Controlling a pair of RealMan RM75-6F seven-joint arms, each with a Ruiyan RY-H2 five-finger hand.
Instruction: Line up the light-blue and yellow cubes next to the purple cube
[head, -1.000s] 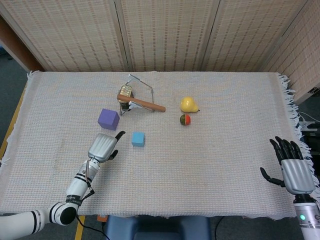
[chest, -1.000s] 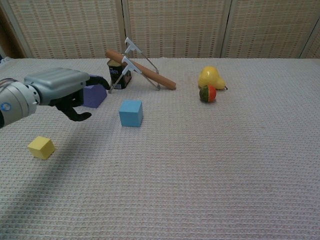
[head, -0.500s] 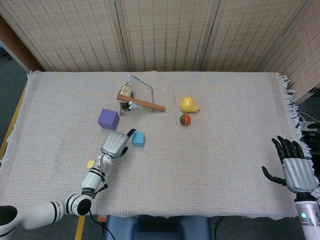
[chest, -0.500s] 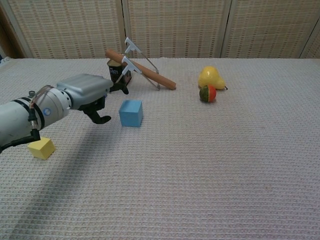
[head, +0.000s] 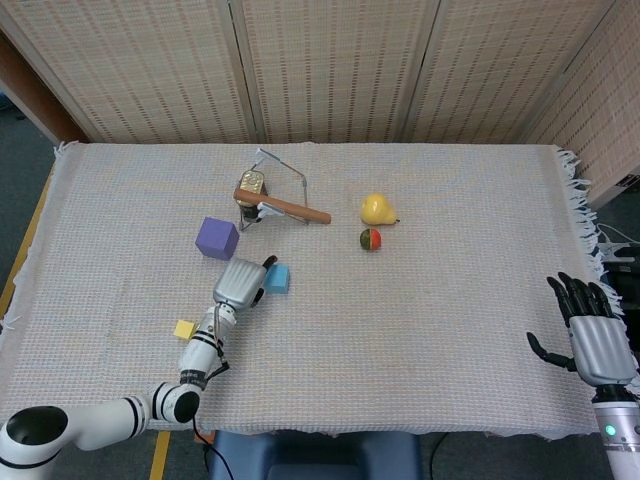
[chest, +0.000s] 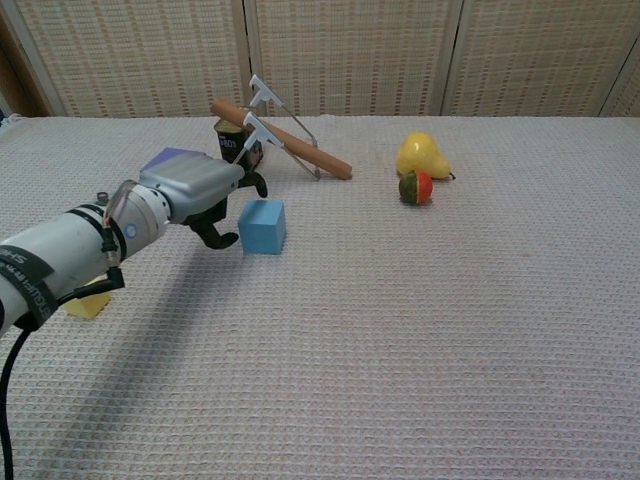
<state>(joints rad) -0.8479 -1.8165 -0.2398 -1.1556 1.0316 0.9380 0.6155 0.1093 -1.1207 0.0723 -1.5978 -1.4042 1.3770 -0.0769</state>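
Note:
The light-blue cube (head: 278, 278) (chest: 262, 226) lies near the middle-left of the cloth. My left hand (head: 241, 282) (chest: 200, 195) hovers just to its left with fingers spread around the cube's near-left side, holding nothing. The purple cube (head: 217, 238) (chest: 172, 158) sits behind the hand, partly hidden in the chest view. The yellow cube (head: 184, 329) (chest: 88, 303) rests near the front left, mostly covered by my forearm in the chest view. My right hand (head: 592, 335) stays open at the table's front right edge.
A tin can (head: 250, 187) with a wooden-handled wire tool (head: 285, 205) leaning on it stands behind the cubes. A yellow pear (head: 377, 209) and a small red-green ball (head: 370, 239) lie to the right. The woven cloth (head: 450, 300) covers the table.
My left hand has moved right and forward, from beside the purple cube to right beside the light-blue cube. The right hand shifted slightly right. The cubes have not moved.

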